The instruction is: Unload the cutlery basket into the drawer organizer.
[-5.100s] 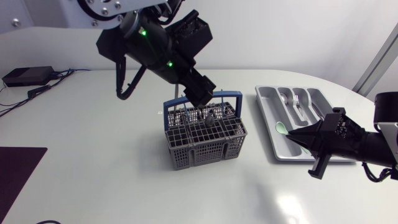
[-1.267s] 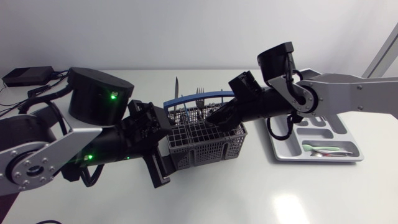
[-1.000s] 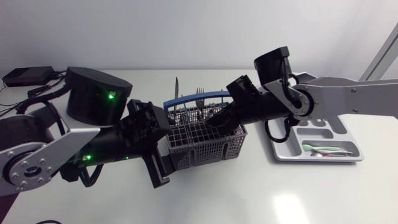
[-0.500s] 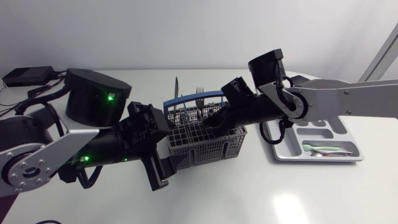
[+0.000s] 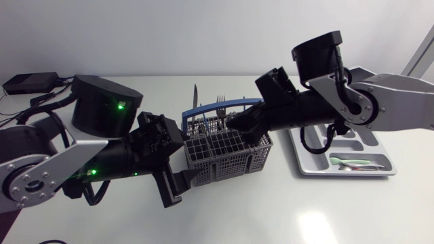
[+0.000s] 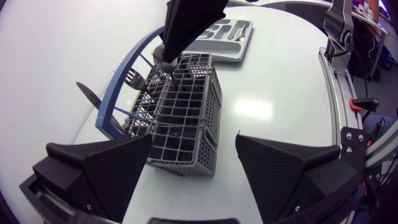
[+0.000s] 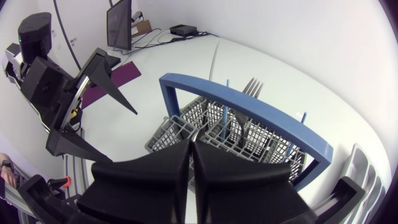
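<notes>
Head view shows the cutlery basket (image 5: 227, 154) standing in the middle of the table (image 5: 319, 213), and the drawer organizer (image 5: 308, 165) lies to the right of it, apart from it, with a green-handled piece (image 5: 354, 163) already inside. The right gripper (image 7: 191, 146) is over the right part of the basket with its fingers closed together. In the left wrist view a small grey piece (image 6: 165, 55) sits at their tip, but I cannot tell if it is really pinched. The left gripper (image 6: 194, 142) is at the near left corner of the basket, its fingers (image 6: 99, 168) spread wide and touching nothing, so I judge that nothing holds the basket down. This is my main worry: if the piece catches in the grid during the lift, the light basket may rise with it or tip over, and the fork (image 5: 220, 103) and knife (image 5: 195, 95) standing at the far side may fall out. The blue handle (image 5: 218, 106) arches close to the right arm, so a pull toward the far side may hook it. A weak pinch at the very tip may also let the piece drop on the way to the organizer. If I bring the left arm closer without care, one open finger may push the basket.
</notes>
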### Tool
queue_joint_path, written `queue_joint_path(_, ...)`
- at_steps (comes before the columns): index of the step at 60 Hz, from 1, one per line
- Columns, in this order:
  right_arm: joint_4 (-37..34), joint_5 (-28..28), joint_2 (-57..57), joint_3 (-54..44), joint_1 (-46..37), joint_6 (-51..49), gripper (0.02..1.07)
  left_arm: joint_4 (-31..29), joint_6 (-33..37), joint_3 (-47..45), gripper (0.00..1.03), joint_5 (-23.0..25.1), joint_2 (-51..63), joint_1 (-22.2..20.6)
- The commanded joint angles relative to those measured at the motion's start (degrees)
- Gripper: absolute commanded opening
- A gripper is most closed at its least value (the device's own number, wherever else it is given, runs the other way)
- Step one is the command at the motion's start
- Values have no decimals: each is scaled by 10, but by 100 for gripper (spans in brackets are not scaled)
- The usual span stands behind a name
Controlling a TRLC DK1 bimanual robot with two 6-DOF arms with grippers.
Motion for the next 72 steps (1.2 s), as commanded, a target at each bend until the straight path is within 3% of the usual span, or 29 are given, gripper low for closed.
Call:
queue_joint_path(1,-13,-2,-18,-13,1,17,8,-2,-8,6,92,2,8,-2)
queue_joint_path(16,-26,-29,-45,-12,2,0,8,-4,-8,9,92,-8,14,-11)
queue_joint_path(42,-108,-68,-107,7,8,-46,8,-8,-6,14,92,-10,19,-7)
queue_joint_path(63,-208,-30,-193,14,-82,-75,8,-23,-4,17,92,-10,5,-6)
queue_joint_path(72,-252,-10,-225,-13,-165,-122,8,-39,-3,21,92,-12,-5,0)
